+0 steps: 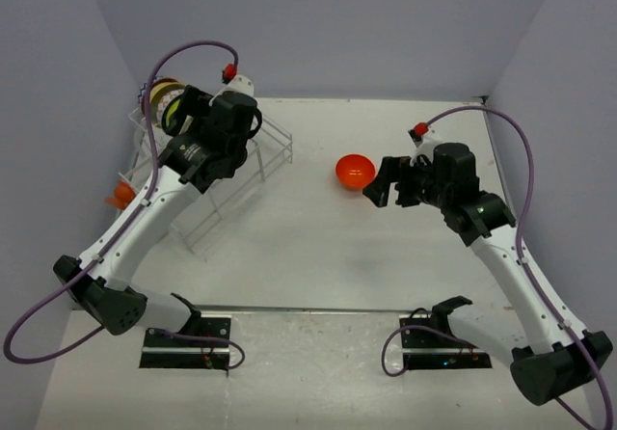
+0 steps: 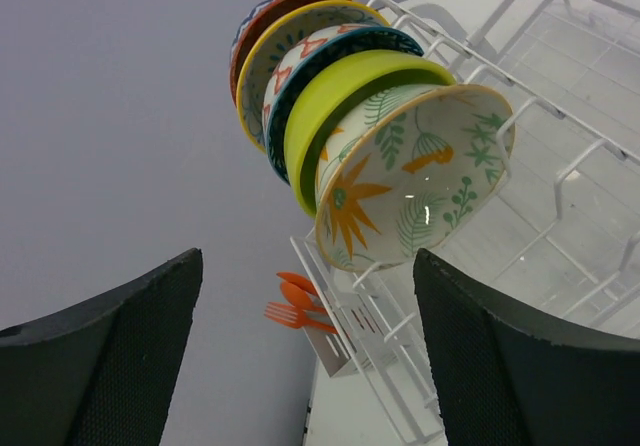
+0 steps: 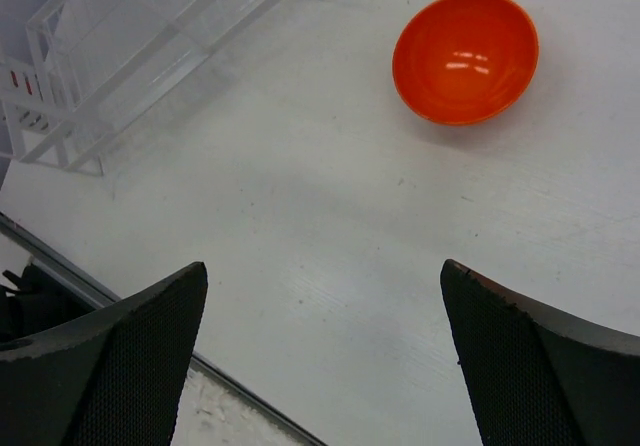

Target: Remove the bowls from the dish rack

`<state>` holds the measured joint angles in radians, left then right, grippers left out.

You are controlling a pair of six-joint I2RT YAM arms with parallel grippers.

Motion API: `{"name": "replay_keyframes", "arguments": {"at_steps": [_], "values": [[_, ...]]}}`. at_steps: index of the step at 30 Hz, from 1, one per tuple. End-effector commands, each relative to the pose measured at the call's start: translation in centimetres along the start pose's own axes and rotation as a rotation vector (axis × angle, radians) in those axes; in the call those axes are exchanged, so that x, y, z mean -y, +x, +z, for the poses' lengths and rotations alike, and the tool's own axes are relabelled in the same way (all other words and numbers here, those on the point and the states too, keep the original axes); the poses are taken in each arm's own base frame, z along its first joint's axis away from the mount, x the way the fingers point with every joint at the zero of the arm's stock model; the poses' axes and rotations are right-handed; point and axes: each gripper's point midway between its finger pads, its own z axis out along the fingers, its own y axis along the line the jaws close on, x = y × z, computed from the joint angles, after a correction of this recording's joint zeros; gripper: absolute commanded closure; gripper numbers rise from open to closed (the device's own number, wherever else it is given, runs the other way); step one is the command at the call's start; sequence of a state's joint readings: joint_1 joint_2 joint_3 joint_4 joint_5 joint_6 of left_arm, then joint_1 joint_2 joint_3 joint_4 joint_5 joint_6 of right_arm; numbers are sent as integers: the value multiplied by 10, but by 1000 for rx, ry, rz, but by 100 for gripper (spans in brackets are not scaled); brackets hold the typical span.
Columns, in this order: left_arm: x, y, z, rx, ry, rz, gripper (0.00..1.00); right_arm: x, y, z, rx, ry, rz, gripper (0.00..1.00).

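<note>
Left gripper (image 2: 310, 361): spread, empty, facing bowls (image 2: 415, 176) standing in dish rack (image 2: 565, 171), far left. Right gripper (image 3: 322, 361): spread, empty, just right of orange-red bowl (image 3: 465, 56).

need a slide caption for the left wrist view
Open left gripper faces a row of bowls standing on edge in the dish rack, orange cutlery nearby.
</note>
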<state>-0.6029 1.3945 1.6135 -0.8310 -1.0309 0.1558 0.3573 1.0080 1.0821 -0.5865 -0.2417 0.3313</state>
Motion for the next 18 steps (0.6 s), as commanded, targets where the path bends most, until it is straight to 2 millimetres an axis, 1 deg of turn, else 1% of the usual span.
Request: {"name": "replay_keyframes", "arguments": {"at_steps": [1, 2, 5, 7, 8, 9, 10, 11, 15, 17, 18], "values": [[-10, -9, 11, 26, -77, 31, 16, -10, 11, -3, 21, -75, 4, 1], [-9, -8, 18, 24, -87, 28, 17, -14, 10, -9, 42, -99, 4, 1], [0, -12, 25, 40, -45, 12, 27, -18, 16, -13, 41, -128, 3, 1], [5, -13, 28, 41, -35, 6, 27, -20, 16, -19, 48, -135, -2, 1], [7, -13, 31, 42, -33, 7, 31, -22, 14, -21, 52, -138, -5, 1], [8, -12, 34, 37, -39, 14, 32, -23, 13, -25, 62, -140, -9, 1], [5, -9, 38, 27, -49, 15, 35, -24, 13, -27, 62, -143, -9, 1], [5, -10, 41, 26, -53, 8, 36, -26, 12, -30, 70, -148, -12, 1], [12, -11, 46, 30, -22, -11, 44, -34, 10, -40, 96, -190, -19, 1], [13, -7, 50, 18, -33, -8, 46, -35, 10, -43, 98, -191, -20, 1], [9, -4, 52, 12, -48, -9, 47, -35, 11, -43, 98, -189, -22, 1]]}}
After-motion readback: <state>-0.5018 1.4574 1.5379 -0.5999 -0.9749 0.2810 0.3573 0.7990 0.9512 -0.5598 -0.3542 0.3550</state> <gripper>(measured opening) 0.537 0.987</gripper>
